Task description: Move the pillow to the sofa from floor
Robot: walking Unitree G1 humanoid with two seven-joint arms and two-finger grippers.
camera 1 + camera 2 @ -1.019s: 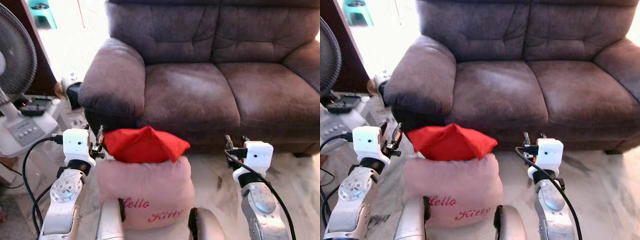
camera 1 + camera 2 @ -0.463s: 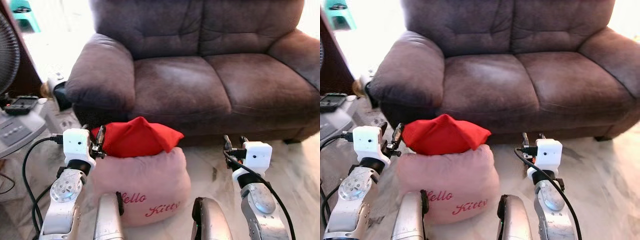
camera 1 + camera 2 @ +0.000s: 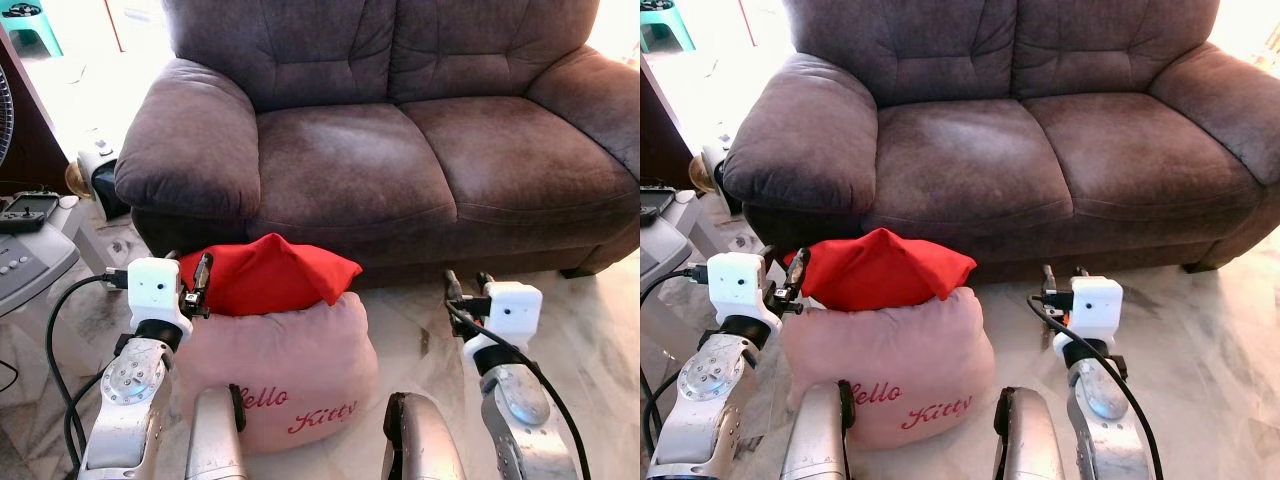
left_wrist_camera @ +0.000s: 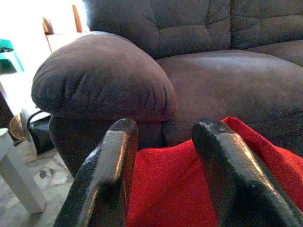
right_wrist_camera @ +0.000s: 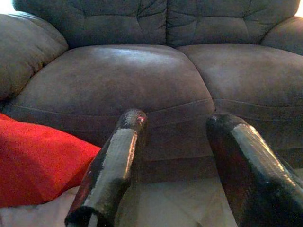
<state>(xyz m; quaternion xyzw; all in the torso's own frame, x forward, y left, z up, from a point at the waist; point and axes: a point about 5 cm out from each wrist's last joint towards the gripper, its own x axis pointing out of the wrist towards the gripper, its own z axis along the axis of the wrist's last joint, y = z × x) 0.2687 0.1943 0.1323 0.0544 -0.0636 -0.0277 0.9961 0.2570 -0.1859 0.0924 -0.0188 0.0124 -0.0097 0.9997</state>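
In front of the sofa [image 3: 400, 150], in the left eye view, the pink pillow [image 3: 285, 370] with a red pillow [image 3: 270, 275] on top sits on the floor [image 3: 590, 330], so the task looks barely begun: gripping, lifting and setting down on the seat are all left, with the left pincer [image 3: 201, 272] at the red pillow's edge and the right pincer [image 3: 466, 283] well apart from both. In the left wrist view the left pincer [image 4: 163, 156] is spread, nothing between its fingers, the red cloth just beyond them. In the right wrist view the right pincer [image 5: 177, 156] is likewise released and empty, facing the sofa front.
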